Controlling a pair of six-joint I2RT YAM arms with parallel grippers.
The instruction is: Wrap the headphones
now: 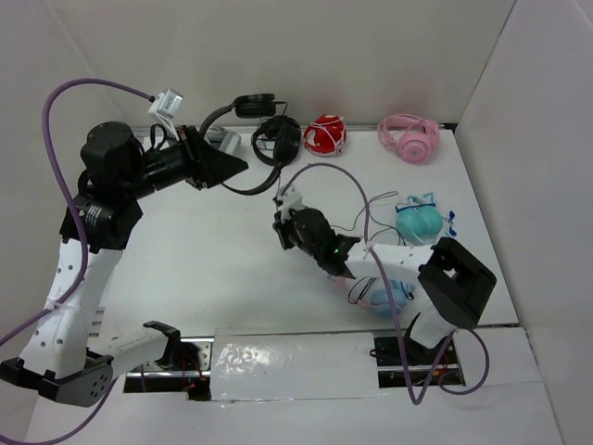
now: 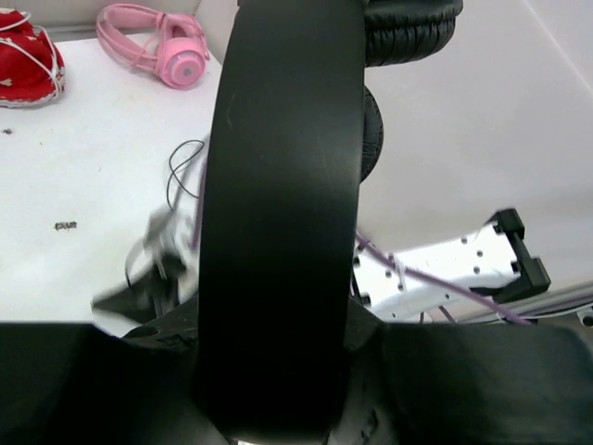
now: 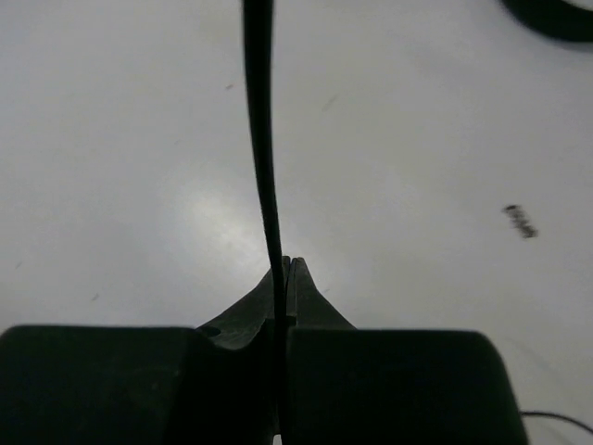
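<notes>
Headphones (image 1: 255, 105) wrap | my right gripper (image 3: 285, 269) pinches shut on the cord (image 3: 262, 139) | my left gripper (image 1: 239, 167) clamps the headband (image 2: 278, 232) | cord runs straight ahead from right gripper toward ear cups (image 1: 281, 139) at table's (image 1: 204, 269) far side | I judge right arm nearer the slack.

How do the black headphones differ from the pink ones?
The black headphones are held by the band in the left gripper; the pink headphones lie on the table. The black pair's cord is pinched in the right gripper; nothing holds the pink pair. Both are over-ear.
</notes>
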